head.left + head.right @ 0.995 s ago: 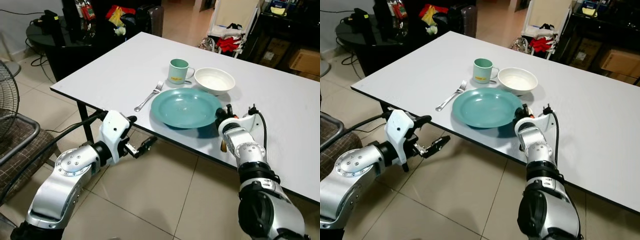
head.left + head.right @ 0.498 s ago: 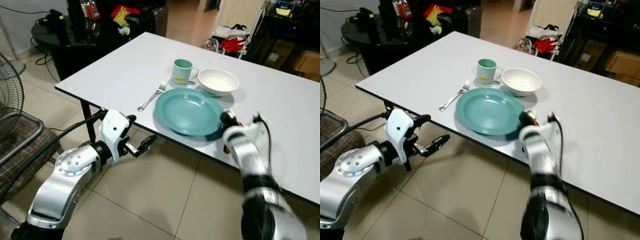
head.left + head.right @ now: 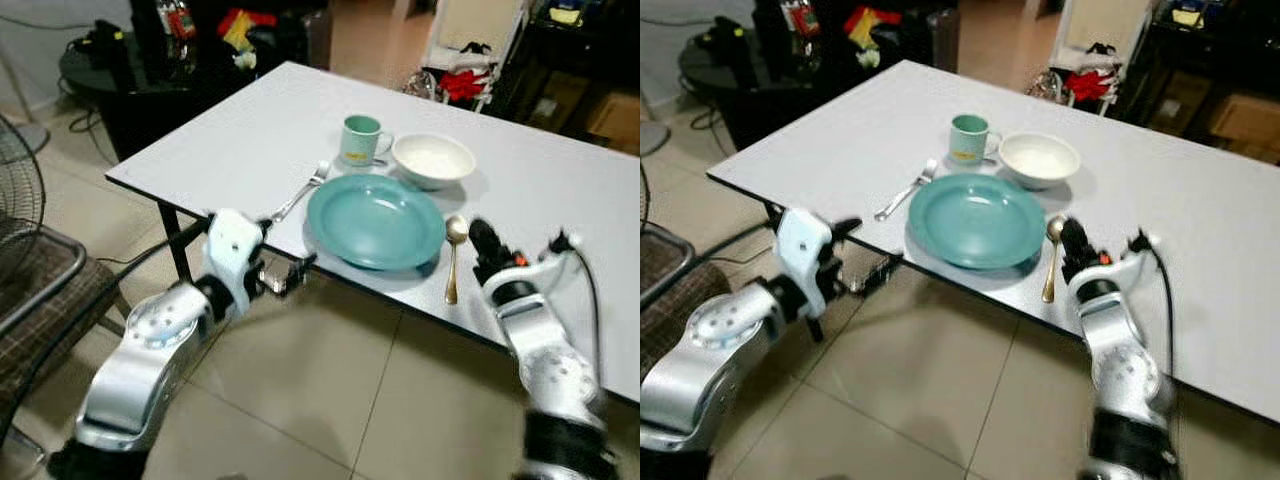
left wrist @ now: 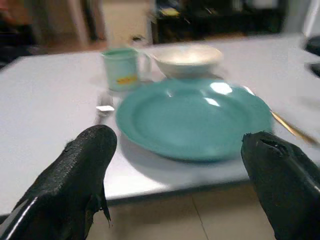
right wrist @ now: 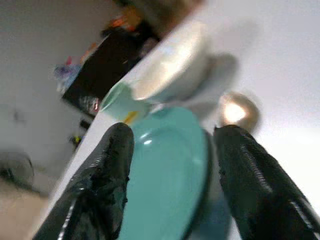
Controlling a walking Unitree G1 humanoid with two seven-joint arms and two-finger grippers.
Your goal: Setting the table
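The right hand [image 3: 484,240] has pulled back from the spoon [image 3: 453,256], fingers spread and empty, and the spoon lies on the surface [image 3: 250,140] between hand and plate [image 3: 375,220], bowl pointing away from the robot.

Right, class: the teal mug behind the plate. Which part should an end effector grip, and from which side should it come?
Grip the teal mug across its body from above, or by its handle. The mug stands upright, its handle pointing toward the white bowl close beside it. Coming from the fork side looks freer, since the teal plate lies in front.
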